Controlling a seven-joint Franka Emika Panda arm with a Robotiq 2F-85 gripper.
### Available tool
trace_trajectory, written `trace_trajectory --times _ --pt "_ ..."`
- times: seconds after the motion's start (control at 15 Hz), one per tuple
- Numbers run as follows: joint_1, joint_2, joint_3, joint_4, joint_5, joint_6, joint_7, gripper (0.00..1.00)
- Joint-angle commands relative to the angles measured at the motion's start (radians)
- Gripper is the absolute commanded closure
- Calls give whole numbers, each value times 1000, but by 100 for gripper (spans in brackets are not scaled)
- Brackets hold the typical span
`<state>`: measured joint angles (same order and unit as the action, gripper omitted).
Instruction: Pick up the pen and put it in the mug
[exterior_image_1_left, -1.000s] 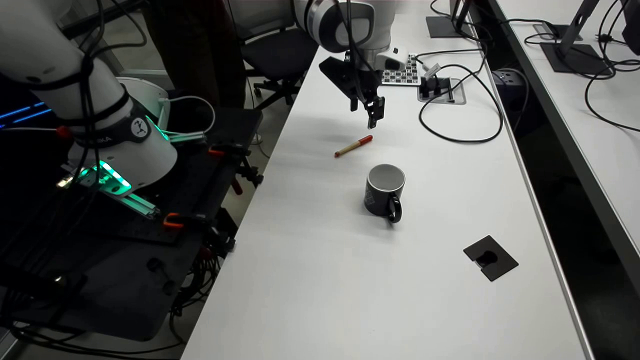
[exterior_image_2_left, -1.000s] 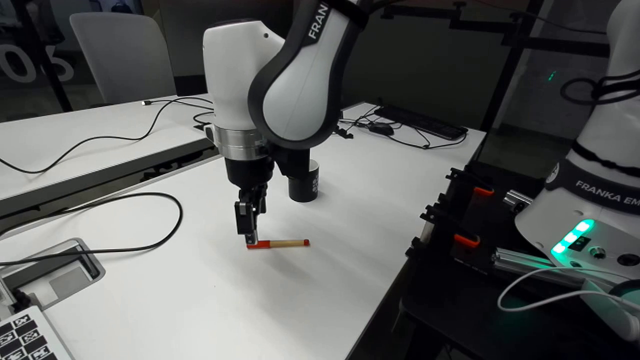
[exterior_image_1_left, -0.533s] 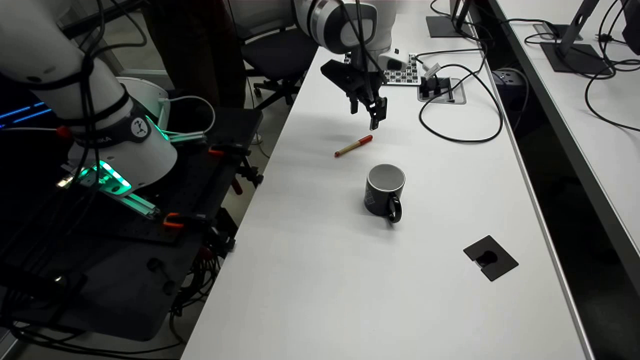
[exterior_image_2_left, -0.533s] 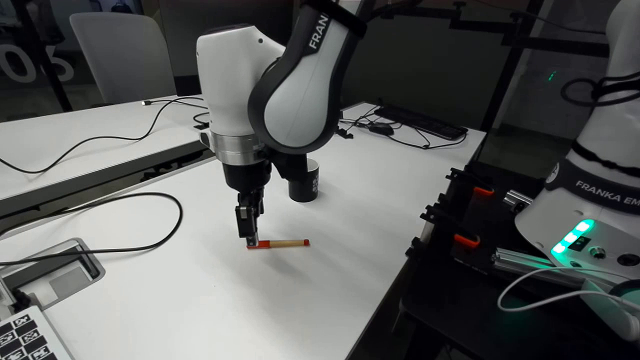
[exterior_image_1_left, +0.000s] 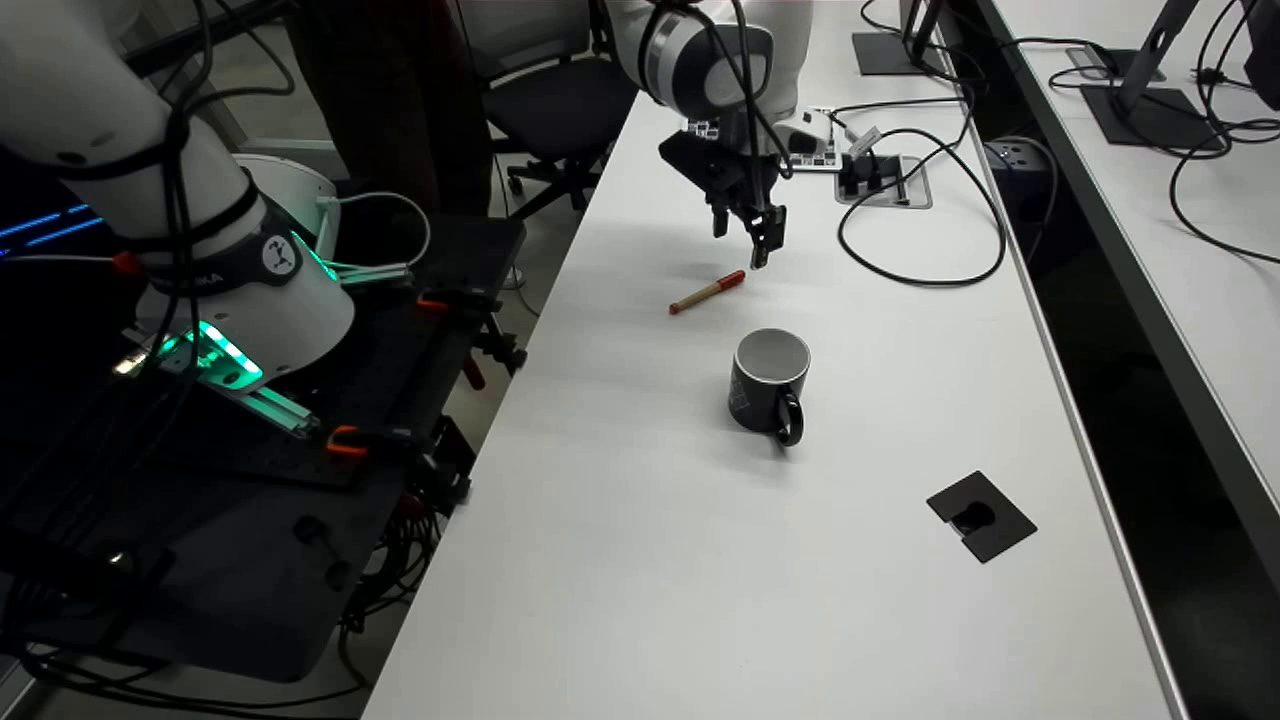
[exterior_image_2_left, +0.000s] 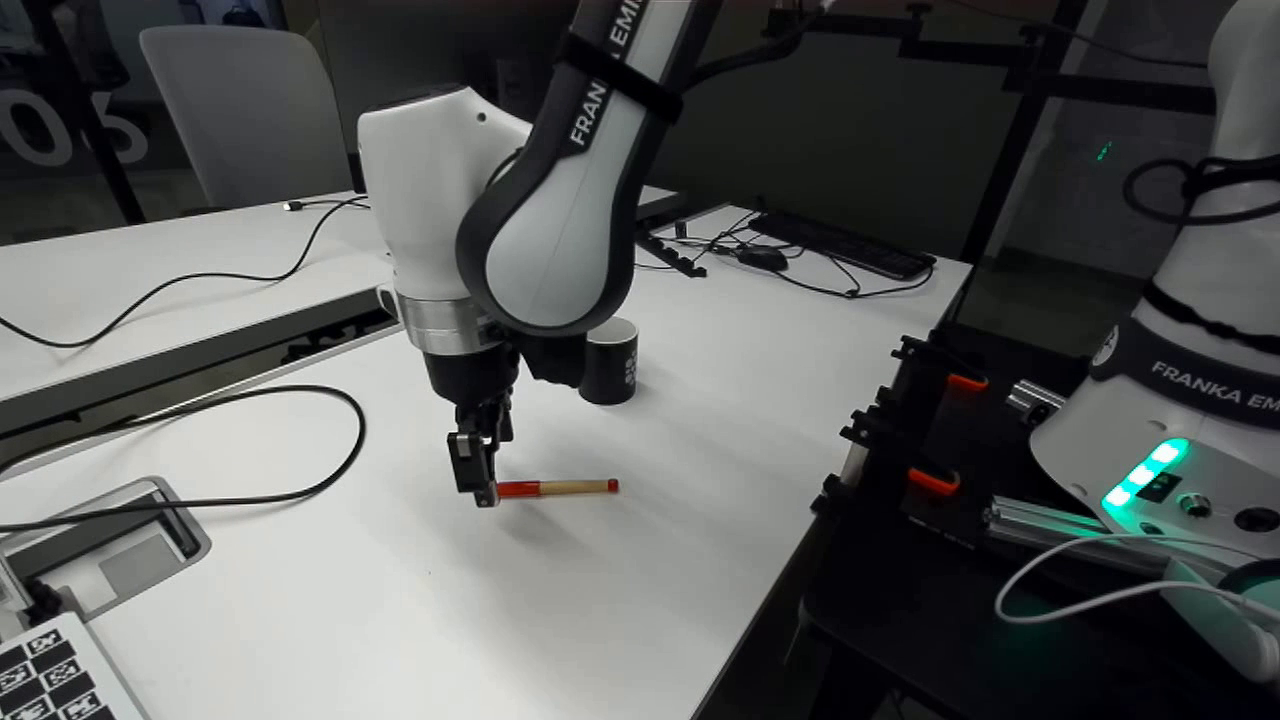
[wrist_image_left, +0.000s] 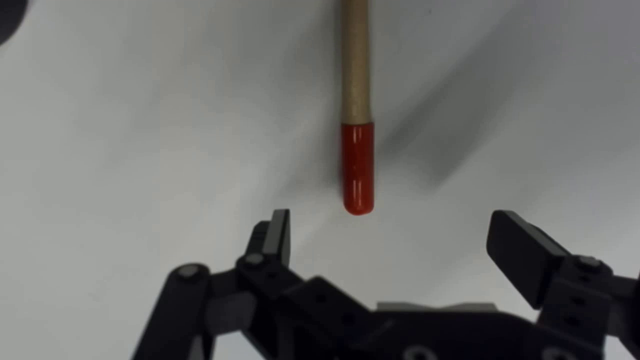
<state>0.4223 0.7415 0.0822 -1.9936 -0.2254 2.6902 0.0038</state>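
The gripper (wrist_image_left: 390, 222) gapes near the pen (wrist_image_left: 356, 107) (by its red end); closing this far out might pinch air.

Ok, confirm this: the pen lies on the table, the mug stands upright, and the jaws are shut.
Not quite: the jaws are open, with a wide gap between them in the wrist view. The pen does lie on the table, and the mug stands upright.
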Motion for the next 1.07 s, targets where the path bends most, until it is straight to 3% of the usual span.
trace_trajectory --times 0.0,0.4,0.47,0.53,1.0 --pt "21 60 -33 57 -20 -16 53 0" --pt "23 110 -41 92 -14 -30 70 0" --pt "26 114 -42 97 -14 -34 73 8" --pt "26 117 -41 102 -13 -37 75 28" --pt "38 120 -45 131 -17 -66 99 82"
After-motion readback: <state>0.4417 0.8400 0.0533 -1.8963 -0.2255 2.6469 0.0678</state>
